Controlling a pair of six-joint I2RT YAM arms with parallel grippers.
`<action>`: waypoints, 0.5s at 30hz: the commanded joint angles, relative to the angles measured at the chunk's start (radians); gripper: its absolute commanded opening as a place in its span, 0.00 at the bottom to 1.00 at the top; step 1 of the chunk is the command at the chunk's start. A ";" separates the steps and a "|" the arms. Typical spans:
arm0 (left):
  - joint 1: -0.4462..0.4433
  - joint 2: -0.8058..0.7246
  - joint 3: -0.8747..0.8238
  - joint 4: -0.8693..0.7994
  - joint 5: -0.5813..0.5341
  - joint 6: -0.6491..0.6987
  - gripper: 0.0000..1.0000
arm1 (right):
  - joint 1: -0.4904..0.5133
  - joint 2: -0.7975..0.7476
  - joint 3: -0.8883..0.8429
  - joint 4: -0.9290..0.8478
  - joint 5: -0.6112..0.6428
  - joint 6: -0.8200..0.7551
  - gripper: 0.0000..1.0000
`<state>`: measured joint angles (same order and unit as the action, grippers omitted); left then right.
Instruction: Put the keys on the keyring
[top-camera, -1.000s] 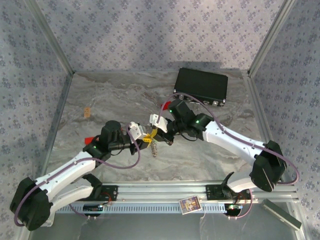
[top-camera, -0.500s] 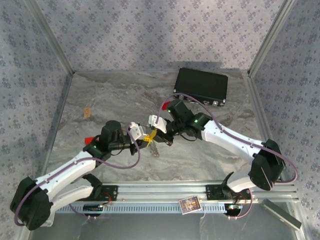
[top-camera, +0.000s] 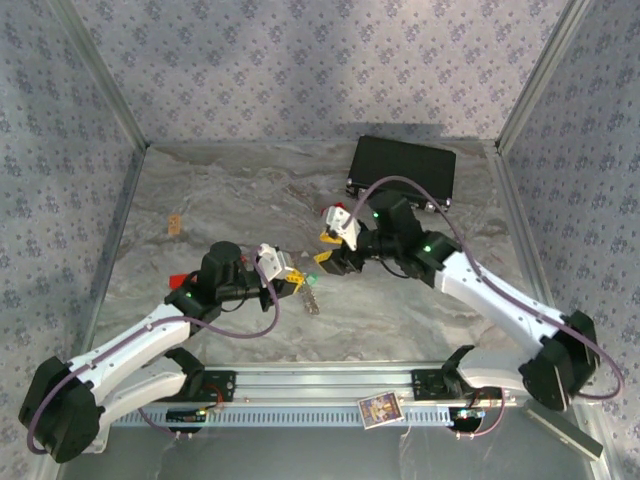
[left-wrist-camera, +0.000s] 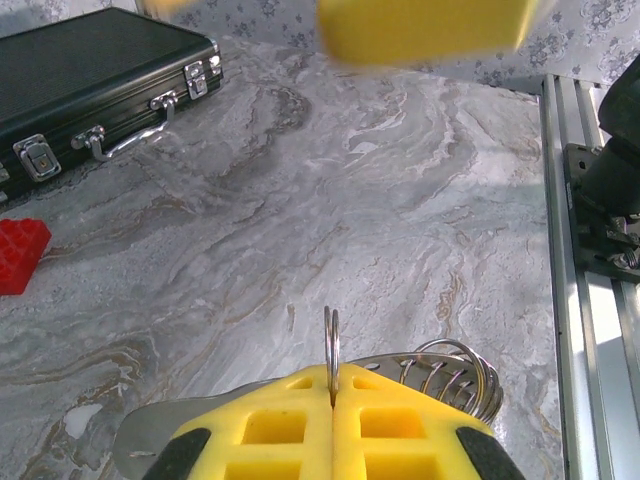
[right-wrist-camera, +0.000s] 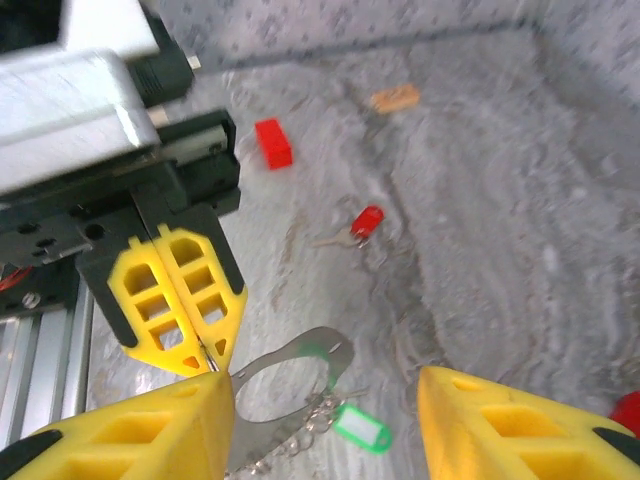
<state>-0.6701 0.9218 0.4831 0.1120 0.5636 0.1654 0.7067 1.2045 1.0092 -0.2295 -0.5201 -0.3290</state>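
Observation:
My left gripper (left-wrist-camera: 332, 385) is shut on the keyring (left-wrist-camera: 331, 338), a thin silvery ring standing edge-on between its yellow pads. A bunch of smaller rings and a flat metal loop (left-wrist-camera: 452, 368) hang beside it. In the right wrist view the left gripper (right-wrist-camera: 205, 358) is seen from the front, with the metal loop (right-wrist-camera: 300, 352) and a green key tag (right-wrist-camera: 360, 430) on a chain below it. The red key (right-wrist-camera: 362, 224) lies loose on the table. My right gripper (right-wrist-camera: 325, 400) is open, a short way from the left gripper (top-camera: 290, 272), with nothing between its fingers.
A black case (top-camera: 403, 170) lies at the back right of the marble table (top-camera: 230, 190). A red block (right-wrist-camera: 270, 143) sits by the left arm and a small tan piece (top-camera: 175, 223) lies further back. An aluminium rail (top-camera: 330, 385) runs along the near edge.
The right gripper has opened and drawn back to the right, away from the left gripper. The left gripper has closed fully on the ring and stayed in place.

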 joint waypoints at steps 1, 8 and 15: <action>-0.013 -0.018 0.029 0.031 0.012 -0.015 0.00 | 0.005 -0.035 -0.059 0.079 0.015 0.022 0.52; -0.017 0.001 0.060 0.016 -0.051 -0.066 0.00 | 0.106 -0.043 -0.117 0.082 -0.033 -0.019 0.40; -0.018 0.026 0.110 -0.050 -0.257 -0.214 0.00 | 0.230 -0.009 -0.207 0.224 0.096 -0.046 0.31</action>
<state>-0.6811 0.9447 0.5377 0.0757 0.4164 0.0353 0.9154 1.1759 0.8520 -0.1196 -0.5045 -0.3668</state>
